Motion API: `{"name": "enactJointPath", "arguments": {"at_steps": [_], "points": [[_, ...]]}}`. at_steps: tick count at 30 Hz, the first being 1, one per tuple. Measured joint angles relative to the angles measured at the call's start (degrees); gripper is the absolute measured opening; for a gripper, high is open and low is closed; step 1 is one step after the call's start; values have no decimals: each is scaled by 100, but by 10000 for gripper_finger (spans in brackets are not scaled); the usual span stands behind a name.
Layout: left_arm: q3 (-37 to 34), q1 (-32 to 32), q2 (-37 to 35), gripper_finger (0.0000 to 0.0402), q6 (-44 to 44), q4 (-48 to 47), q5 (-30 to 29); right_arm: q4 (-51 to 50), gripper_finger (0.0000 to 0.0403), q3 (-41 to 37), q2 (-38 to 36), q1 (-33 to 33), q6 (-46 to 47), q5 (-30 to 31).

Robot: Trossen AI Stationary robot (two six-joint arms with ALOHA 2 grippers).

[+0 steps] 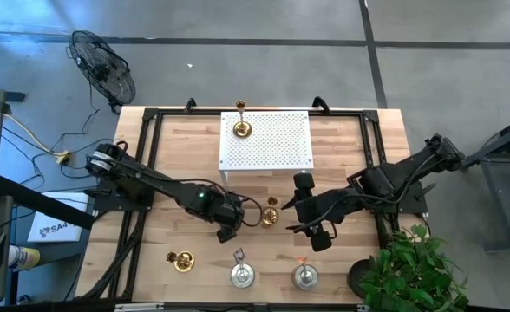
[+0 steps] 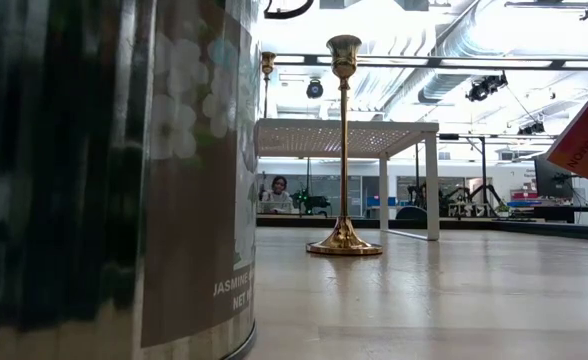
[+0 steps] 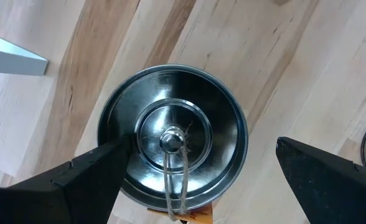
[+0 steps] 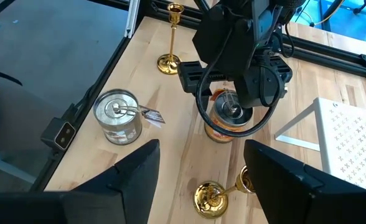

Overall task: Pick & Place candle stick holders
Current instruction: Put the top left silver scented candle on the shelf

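I have the left gripper (image 3: 205, 146) opened wide over a silver tin (image 3: 170, 140) that stands upright near the middle of the table (image 1: 177, 165). Its lid faces straight up at the wrist camera and its long axis is vertical. One finger overlaps the rim and the other is clear of it, so nothing is gripped; a twine loop hangs off the centre post. The right gripper (image 4: 201, 144) hovers just beside it with its fingers moderately apart and empty, above a gold holder (image 1: 271, 214) that stands upright on its round base with the stem vertical. The table is pale wood planks in a black frame, on a grey concrete floor. Across the room beyond it, a person (image 2: 277, 190) sits far back under bright ceiling lights. A second gold one (image 1: 241, 128) stands on the white rack (image 1: 277, 143) at the far edge and a third (image 1: 183, 260) at the near left. Two more silver tins (image 1: 242, 276) (image 1: 304, 276) sit along the near edge. A fan (image 1: 103, 65) and a plant (image 1: 411, 269) flank the table, and the two grippers crowd each other over the centre.
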Motion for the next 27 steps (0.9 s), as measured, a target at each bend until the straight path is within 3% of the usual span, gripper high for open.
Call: {"name": "enactJointPath", "arguments": {"at_steps": [8, 12, 27], "points": [[-2, -2, 0, 398, 22, -4, -17, 0, 229, 0, 0, 45, 0, 0], [-4, 0, 0, 380, 23, -22, -19, 0, 229, 0, 0, 86, 0, 13], [-4, 0, 0, 197, 20, 28, 73, 0, 229, 0, 0, 111, 0, 4]]}}
